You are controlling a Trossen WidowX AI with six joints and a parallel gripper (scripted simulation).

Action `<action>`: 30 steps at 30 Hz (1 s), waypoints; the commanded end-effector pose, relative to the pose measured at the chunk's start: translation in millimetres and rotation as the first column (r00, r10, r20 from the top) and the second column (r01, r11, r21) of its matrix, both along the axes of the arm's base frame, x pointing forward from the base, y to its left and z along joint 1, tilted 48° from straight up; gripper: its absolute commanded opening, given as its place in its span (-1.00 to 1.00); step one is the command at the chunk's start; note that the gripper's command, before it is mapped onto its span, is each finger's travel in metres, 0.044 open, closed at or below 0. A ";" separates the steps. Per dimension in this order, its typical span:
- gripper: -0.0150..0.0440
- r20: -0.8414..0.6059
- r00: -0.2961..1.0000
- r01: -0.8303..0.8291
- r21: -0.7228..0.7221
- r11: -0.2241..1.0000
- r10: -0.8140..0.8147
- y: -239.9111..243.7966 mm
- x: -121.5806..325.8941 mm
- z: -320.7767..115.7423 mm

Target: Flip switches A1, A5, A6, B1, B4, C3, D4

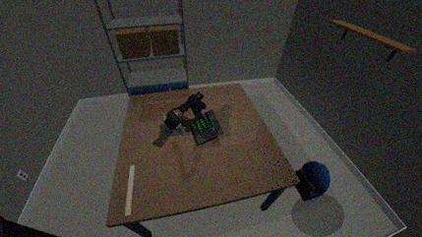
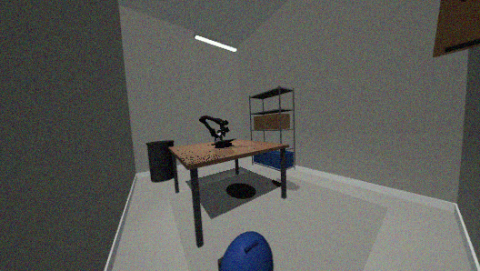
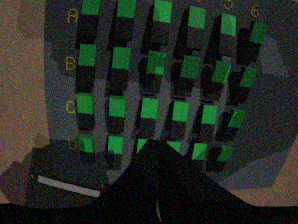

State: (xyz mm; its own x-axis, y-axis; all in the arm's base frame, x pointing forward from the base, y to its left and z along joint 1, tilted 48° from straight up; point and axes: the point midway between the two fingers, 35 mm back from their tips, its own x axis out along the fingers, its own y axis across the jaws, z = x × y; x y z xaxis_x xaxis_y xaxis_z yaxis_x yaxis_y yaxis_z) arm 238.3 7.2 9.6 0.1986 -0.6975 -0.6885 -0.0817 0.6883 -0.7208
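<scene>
Brown wood-look tabletop, speckled edge.

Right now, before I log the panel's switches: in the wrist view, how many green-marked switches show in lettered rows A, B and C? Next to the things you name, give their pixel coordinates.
Black switches with green ends, row A [image 3: 196, 25]: 6
Black switches with green ends, row B [image 3: 86, 67]: 6
Black switches with green ends, row C [image 3: 84, 111]: 6
Total: 18
</scene>
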 end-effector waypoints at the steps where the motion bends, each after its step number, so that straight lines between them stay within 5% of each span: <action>1: -0.49 0.001 1.000 0.010 0.003 1.000 -0.010 -6.1 -13.4 7.9; 7: -0.49 -0.002 1.000 0.010 0.001 1.000 -0.010 -29.1 -55.5 17.6; 30: -0.49 0.017 1.000 -0.009 0.000 1.000 0.009 -65.9 -46.7 -17.4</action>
State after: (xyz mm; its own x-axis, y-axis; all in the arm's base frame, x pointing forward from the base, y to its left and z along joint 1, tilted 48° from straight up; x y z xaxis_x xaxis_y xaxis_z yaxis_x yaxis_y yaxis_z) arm 194.9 -55.1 -3.4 0.2281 -0.6896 -0.6874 -0.0616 0.6943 -0.7170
